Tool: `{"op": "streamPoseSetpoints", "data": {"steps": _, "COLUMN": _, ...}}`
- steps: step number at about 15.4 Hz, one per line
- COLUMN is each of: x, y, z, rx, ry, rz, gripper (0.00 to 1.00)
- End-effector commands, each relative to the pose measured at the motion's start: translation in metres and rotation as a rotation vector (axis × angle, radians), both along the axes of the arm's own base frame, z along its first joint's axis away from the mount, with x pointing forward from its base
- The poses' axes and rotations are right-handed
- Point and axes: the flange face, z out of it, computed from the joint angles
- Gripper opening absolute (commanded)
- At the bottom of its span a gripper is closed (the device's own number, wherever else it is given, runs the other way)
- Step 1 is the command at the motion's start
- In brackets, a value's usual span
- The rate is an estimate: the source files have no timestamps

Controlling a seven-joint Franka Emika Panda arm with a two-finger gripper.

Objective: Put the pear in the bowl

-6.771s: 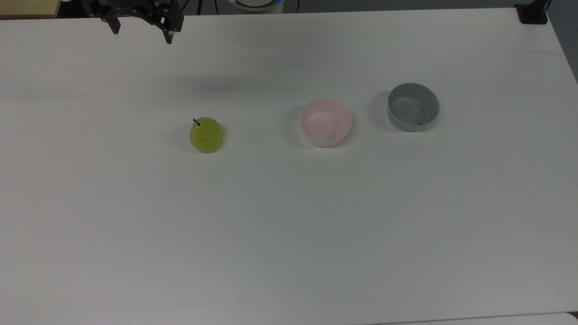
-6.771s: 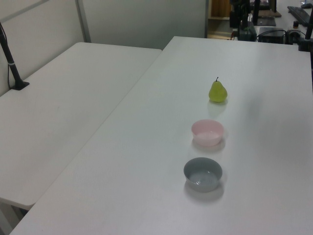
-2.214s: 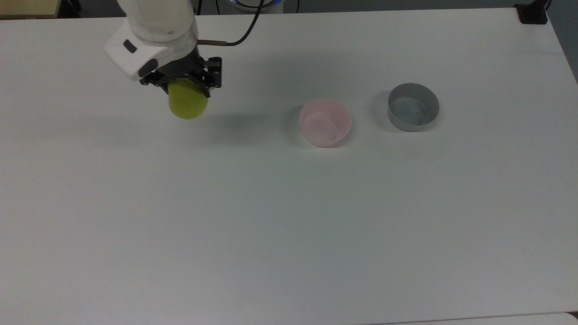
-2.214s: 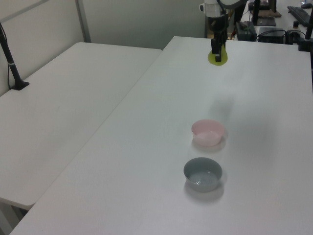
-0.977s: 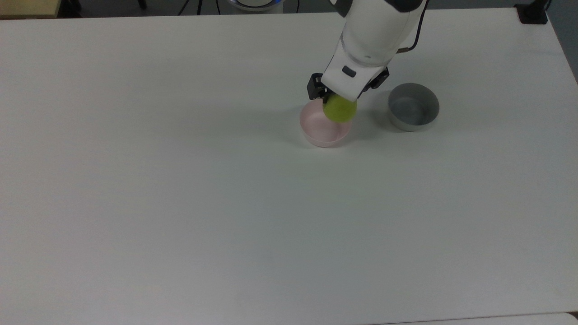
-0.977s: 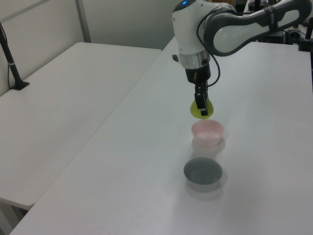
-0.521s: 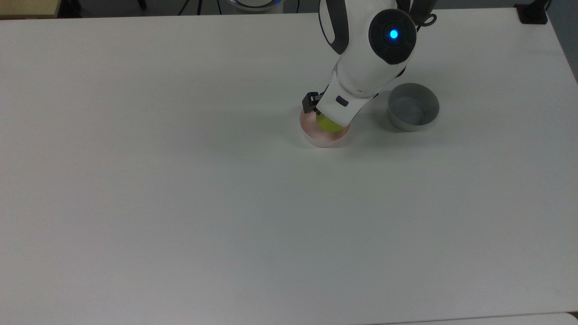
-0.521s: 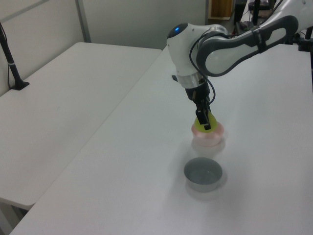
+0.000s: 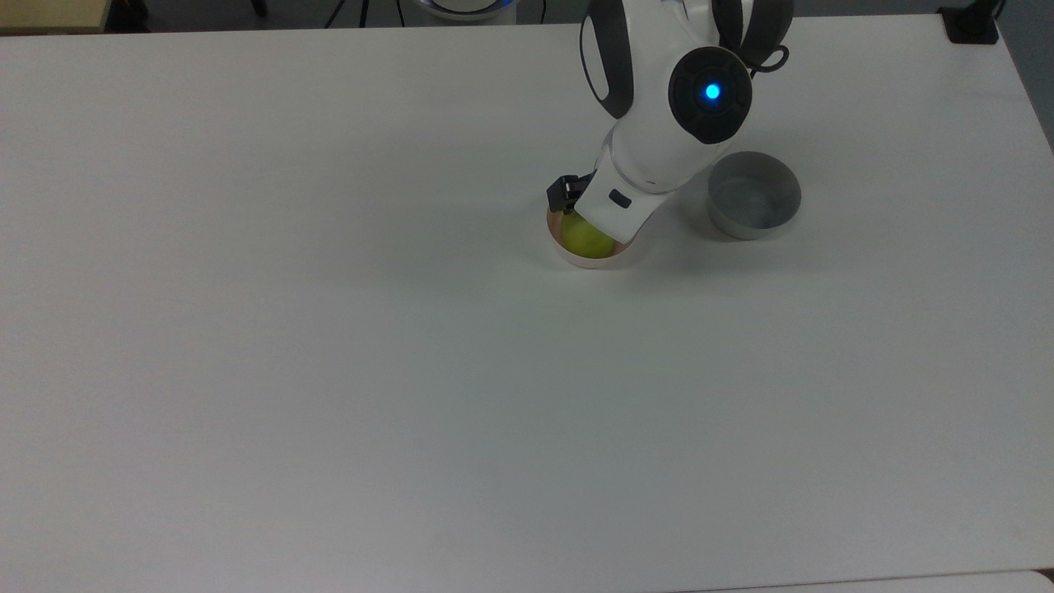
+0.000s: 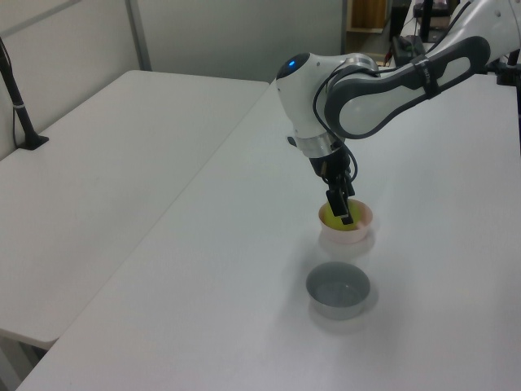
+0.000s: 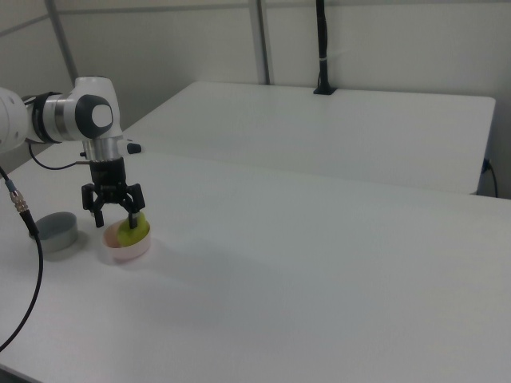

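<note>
The jaws stand spread over the pink bowl (pear inside); a grey bowl sits just beside it on the worktop.

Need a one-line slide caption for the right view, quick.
Open gripper poised over the pear resting in the pink bowl, grey bowl alongside.

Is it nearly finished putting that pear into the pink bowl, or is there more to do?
Nearly finished. Done: the small yellow-green pear sits inside the pale pink round bowl, its top above the rim. In hand: the claw hangs low over the bowl, its fingers apparently spread either side of the pear rather than gripping it. Left: lift the claw clear.
</note>
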Motion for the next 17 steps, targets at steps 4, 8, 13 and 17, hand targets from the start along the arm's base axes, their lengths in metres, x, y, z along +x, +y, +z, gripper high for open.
{"op": "streamPoseSetpoints", "data": {"steps": 4, "x": -0.004, "y": -0.004, "z": 0.016, "rx": 0.008, "ry": -0.024, "rz": 0.000, "gripper": 1.00}}
{"op": "streamPoseSetpoints", "data": {"steps": 8, "x": -0.011, "y": -0.018, "z": 0.064, "rx": 0.014, "ry": -0.036, "rz": -0.013, "gripper": 1.00}}
{"op": "streamPoseSetpoints", "data": {"steps": 13, "x": -0.019, "y": -0.073, "z": 0.129, "rx": 0.041, "ry": -0.052, "rz": -0.039, "gripper": 1.00}}
{"op": "streamPoseSetpoints", "data": {"steps": 17, "x": -0.017, "y": -0.168, "z": 0.175, "rx": 0.062, "ry": -0.104, "rz": -0.128, "gripper": 1.00}}
